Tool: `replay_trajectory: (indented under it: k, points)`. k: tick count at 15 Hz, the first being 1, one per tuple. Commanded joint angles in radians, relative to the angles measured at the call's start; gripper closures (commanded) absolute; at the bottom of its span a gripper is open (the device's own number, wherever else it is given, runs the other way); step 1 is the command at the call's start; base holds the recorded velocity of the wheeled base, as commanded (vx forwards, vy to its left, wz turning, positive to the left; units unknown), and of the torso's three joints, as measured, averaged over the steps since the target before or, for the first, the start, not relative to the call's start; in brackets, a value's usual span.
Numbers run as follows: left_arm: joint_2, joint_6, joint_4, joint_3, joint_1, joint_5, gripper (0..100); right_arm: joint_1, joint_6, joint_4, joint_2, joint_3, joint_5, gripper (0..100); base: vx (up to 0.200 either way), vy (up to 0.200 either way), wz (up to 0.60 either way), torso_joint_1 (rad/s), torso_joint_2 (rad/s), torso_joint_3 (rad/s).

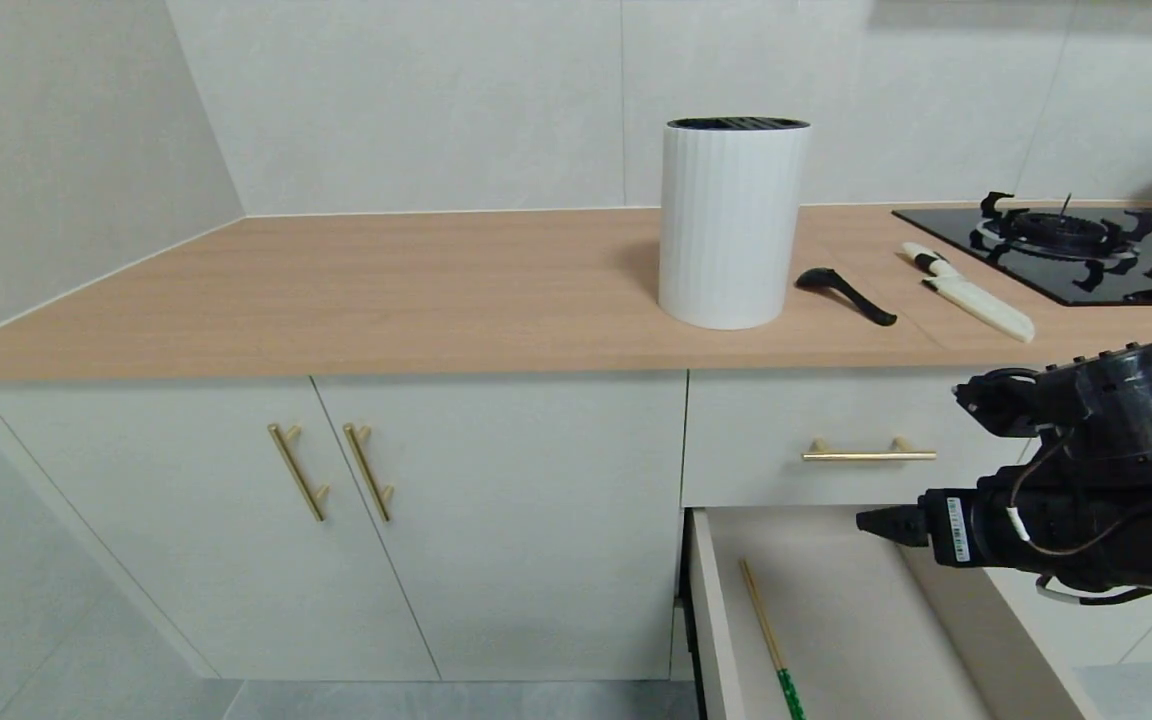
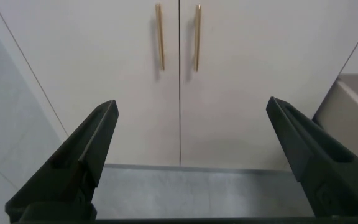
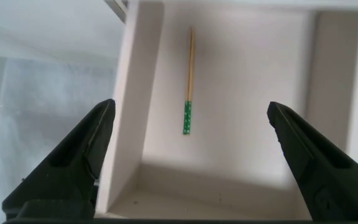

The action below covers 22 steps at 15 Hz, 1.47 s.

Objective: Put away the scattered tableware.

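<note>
Pair of chopsticks lies in open drawer (image 1: 714, 610), near its side wall. Black spoon (image 1: 844, 292) and knife (image 1: 966, 290) sit on countertop (image 1: 386, 290) beside white holder (image 1: 731, 225). Your right gripper (image 3: 190, 107) hangs over drawer, jaws wide apart, empty. Your left gripper (image 2: 191, 106) faces cabinet doors (image 2: 241, 81), jaws wide, empty.

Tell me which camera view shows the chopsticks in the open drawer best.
The right wrist view: it looks straight down into the drawer, with the whole pair of chopsticks and their green ends unobstructed. The head view catches them slanted, running off the picture's bottom edge. The left wrist view faces the cabinet doors.
</note>
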Motion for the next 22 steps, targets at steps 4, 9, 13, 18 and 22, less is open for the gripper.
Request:
replay_trajectory:
  k: [4,9,13,18,22]
  points:
    - [0.001,0.001,0.000,0.000,0.000,0.000,0,0.000,-0.002,-0.001,-0.018,0.002,0.000,0,0.000,0.000,0.00,0.143,-0.47,-0.322]
    - [0.001,-0.001,0.000,0.000,0.000,0.000,0,0.010,-0.004,-0.001,-0.017,0.010,0.000,0,0.000,0.000,0.00,0.177,-0.48,-0.313]
    - [0.001,-0.001,0.000,0.000,0.000,0.000,0,0.011,-0.004,-0.001,-0.014,0.011,0.000,0,0.000,0.000,0.00,0.196,-0.50,-0.303]
    - [0.001,-0.001,0.000,0.000,0.000,0.000,0,0.011,-0.039,-0.003,-0.003,0.014,-0.002,0,0.000,0.000,0.00,0.226,-0.53,-0.310]
    - [0.001,-0.001,0.000,0.000,0.000,0.000,0,-0.072,-0.214,-0.139,0.137,-0.087,0.017,0,0.000,0.000,0.00,0.143,-0.32,-0.175]
